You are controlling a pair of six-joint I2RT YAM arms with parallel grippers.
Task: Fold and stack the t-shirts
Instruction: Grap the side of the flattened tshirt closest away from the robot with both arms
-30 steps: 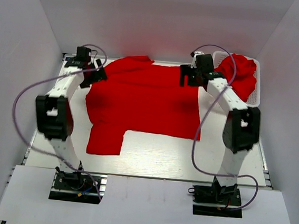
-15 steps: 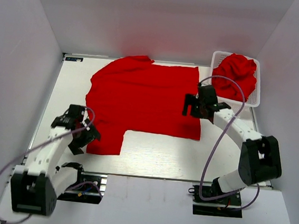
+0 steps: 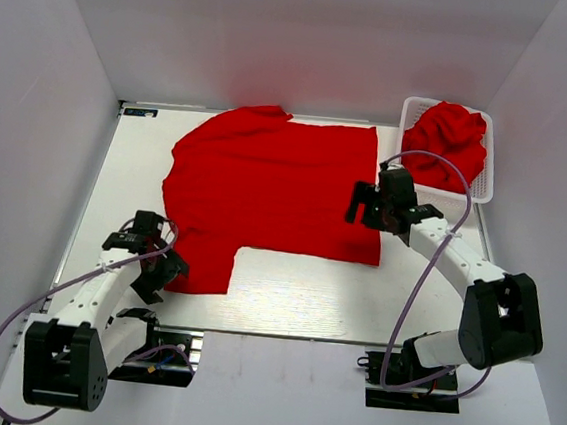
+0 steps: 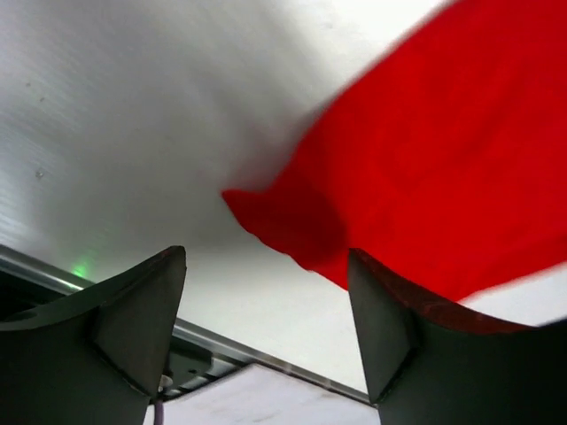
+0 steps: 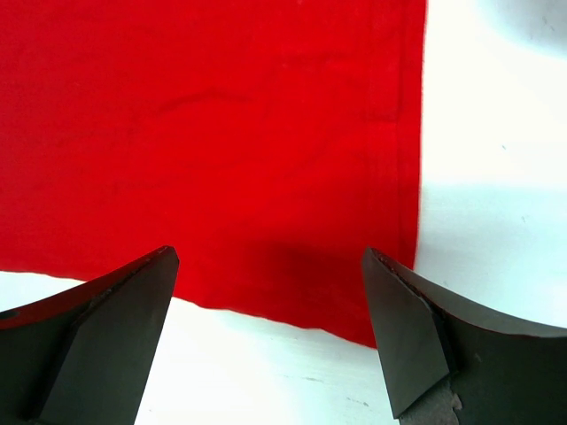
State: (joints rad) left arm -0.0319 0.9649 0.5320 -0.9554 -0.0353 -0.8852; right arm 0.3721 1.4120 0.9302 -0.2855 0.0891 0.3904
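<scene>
t-shirt point(image 3: 276, 187) flat; l hand point(image 4: 266, 255) & r hand point(image 5: 267, 252) both released, over its edges.

In the left wrist view the t-shirt point(image 4: 443, 150) is blurred and cropped.

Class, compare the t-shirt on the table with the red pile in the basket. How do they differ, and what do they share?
The table shirt lies spread flat, a sleeve showing; the basket pile is bunched in a heap. The table shirt covers far more area than the basket pile. The table shirt rests on the table; the basket pile sits in the white basket. Both are plain bright red.
</scene>
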